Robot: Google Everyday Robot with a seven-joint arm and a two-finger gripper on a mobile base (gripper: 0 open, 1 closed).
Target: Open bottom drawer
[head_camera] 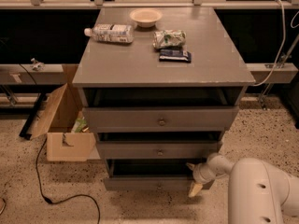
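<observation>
The grey cabinet [161,64] has three drawers, and all three stand slightly pulled out. The bottom drawer [149,183] is the lowest grey front, close to the floor, and its small knob is barely visible at the middle. My gripper [192,178] is at the right end of the bottom drawer's front, against its top edge. My white arm [261,190] reaches in from the lower right. The middle drawer [159,150] and the top drawer [161,119] sit above it.
On the cabinet top lie a bowl [145,17], a plastic bottle [110,33], a chip bag [169,38] and a dark packet [174,55]. An open cardboard box [60,125] stands on the floor at the left. A black cable [56,190] runs across the speckled floor.
</observation>
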